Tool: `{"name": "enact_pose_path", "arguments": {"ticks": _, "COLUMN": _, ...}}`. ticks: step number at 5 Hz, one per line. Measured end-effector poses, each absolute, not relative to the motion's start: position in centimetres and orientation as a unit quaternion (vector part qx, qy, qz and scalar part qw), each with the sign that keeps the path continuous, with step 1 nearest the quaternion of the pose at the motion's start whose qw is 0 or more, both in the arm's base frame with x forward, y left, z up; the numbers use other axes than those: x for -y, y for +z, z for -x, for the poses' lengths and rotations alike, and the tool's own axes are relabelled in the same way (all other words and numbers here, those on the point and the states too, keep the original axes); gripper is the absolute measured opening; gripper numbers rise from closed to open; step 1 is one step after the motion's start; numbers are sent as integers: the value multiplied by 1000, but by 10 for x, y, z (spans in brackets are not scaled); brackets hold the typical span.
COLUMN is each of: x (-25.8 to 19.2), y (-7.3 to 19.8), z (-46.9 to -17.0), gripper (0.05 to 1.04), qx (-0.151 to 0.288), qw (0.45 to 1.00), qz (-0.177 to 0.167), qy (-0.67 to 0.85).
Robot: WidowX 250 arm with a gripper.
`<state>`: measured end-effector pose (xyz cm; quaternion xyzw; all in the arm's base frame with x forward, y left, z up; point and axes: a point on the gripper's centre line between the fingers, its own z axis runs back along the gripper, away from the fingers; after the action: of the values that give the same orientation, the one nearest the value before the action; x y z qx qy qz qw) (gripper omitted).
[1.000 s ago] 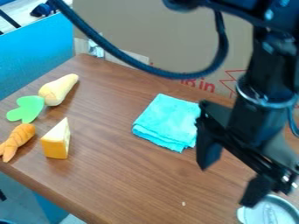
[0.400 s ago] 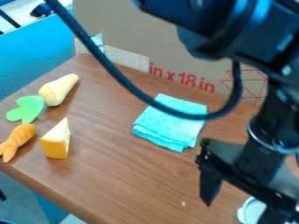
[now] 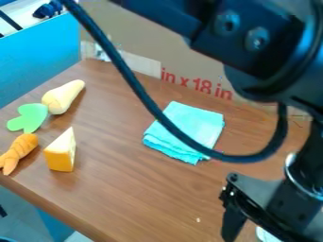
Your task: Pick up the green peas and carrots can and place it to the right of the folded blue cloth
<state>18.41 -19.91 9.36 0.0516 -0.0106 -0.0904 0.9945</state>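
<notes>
In the lower right corner of the camera view is the gripper [image 3: 270,206], open, one finger hanging at the left end of its bar and the other side cut off by the edge. Just beside and behind it, a pale round lid or dish [image 3: 267,235] is mostly hidden. A folded turquoise cloth [image 3: 187,127] lies up and left of the gripper, partly crossed by the arm's cable. On the left stand or lie a yellow cheese wedge [image 3: 60,153], an orange carrot [image 3: 19,150] and a cream root vegetable [image 3: 62,97] with green leaves.
The brown table [image 3: 135,198] has its front edge running diagonally at lower left. A cardboard box [image 3: 145,28] stands along the back, and a blue panel [image 3: 38,56] is at the left. The dark cable loops low over the cloth.
The arm and gripper have moved down and to the right, toward the lower right corner. The cable loop has dropped and shifted right across the cloth. The objects on the table have not moved.
</notes>
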Motion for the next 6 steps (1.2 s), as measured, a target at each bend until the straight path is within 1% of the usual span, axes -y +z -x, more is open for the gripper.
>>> {"name": "enact_pose_path", "arguments": {"ticks": 1, "x": 207, "y": 91, "z": -190, "gripper": 1001, "qx": 21, "qw": 994, "qz": -40, "qy": -97}}
{"name": "enact_pose_path", "arguments": {"ticks": 2, "x": 214, "y": 96, "z": -202, "gripper": 1001, "qx": 41, "qw": 993, "qz": -29, "qy": -109}}
{"name": "enact_pose_path", "arguments": {"ticks": 3, "x": 221, "y": 92, "z": -209, "gripper": 1001, "qx": 38, "qw": 989, "qz": -36, "qy": -136}}
{"name": "enact_pose_path", "arguments": {"ticks": 6, "x": 234, "y": 82, "z": -217, "gripper": 1001, "qx": 20, "qw": 987, "qz": -39, "qy": -152}}
